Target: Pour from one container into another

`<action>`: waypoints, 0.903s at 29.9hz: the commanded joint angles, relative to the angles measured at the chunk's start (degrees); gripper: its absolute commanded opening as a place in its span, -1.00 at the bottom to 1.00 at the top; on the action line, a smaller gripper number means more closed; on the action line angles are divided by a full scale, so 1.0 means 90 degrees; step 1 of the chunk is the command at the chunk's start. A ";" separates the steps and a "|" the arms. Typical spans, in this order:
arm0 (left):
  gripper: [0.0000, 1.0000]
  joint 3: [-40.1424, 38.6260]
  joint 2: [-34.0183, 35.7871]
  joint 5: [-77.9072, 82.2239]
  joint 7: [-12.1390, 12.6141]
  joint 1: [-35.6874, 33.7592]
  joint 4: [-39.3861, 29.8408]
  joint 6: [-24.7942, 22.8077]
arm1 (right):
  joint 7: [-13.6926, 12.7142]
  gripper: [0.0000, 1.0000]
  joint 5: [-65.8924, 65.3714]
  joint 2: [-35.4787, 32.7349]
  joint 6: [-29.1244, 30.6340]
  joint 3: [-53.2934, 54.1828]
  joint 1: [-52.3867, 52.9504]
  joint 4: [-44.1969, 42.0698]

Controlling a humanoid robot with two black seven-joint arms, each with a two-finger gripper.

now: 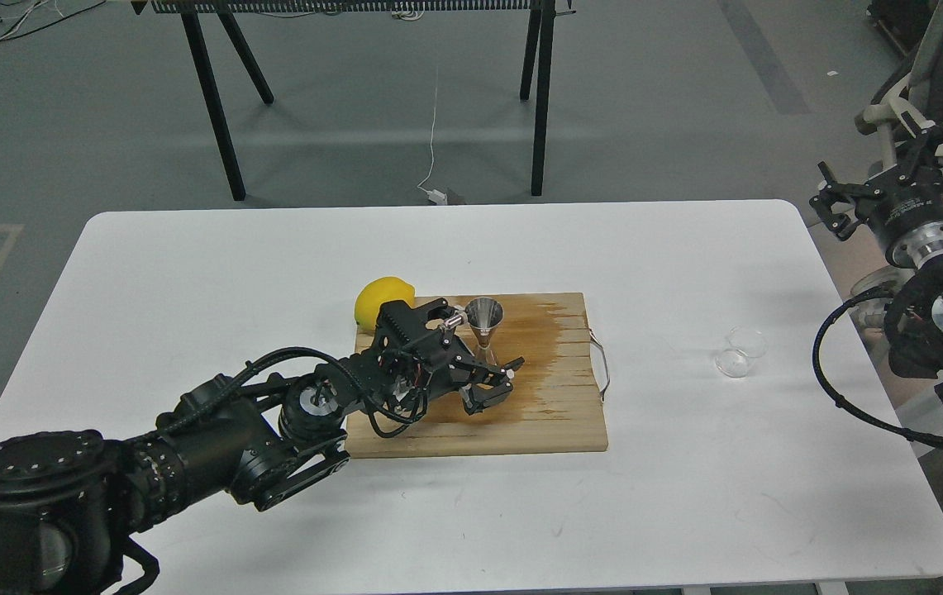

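The shiny steel jigger (485,319) stands upright on the wooden cutting board (554,413), near its middle. My left gripper (497,382) is open around the jigger, low over the board, with the jigger between its fingers. The small clear glass cup (741,351) sits alone on the white table (190,264), to the right of the board and far from both grippers. My right gripper (884,175) hangs open beyond the table's right edge, raised and holding nothing.
A yellow lemon (378,301) lies at the board's back left corner, right behind my left wrist. The board has a wet brown stain and a metal handle (602,364) on its right end. Black trestle legs (215,99) stand on the floor beyond the table.
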 commanded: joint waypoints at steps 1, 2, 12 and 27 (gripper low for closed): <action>0.89 -0.0010 0.0151 0.0000 -0.0009 0.0002 -0.0008 0.0026 | 0.0000 0.98 0.0006 0.0007 0.0000 0.0000 0.0004 0.0000; 0.89 -0.0010 0.0190 0.0000 -0.0018 0.0002 -0.0008 0.0026 | 0.0000 0.98 -0.0003 0.0007 0.0000 0.0000 0.0004 0.0000; 0.89 -0.0147 0.0522 0.0000 -0.0038 0.0197 -0.0398 0.0162 | 0.0000 0.98 0.0006 0.0007 0.0000 0.0000 0.0024 0.0000; 0.89 -0.0234 0.1693 0.0000 -0.0047 0.0333 -0.1101 0.0241 | 0.0000 0.98 0.0006 -0.0012 0.0000 -0.0010 0.0063 0.0000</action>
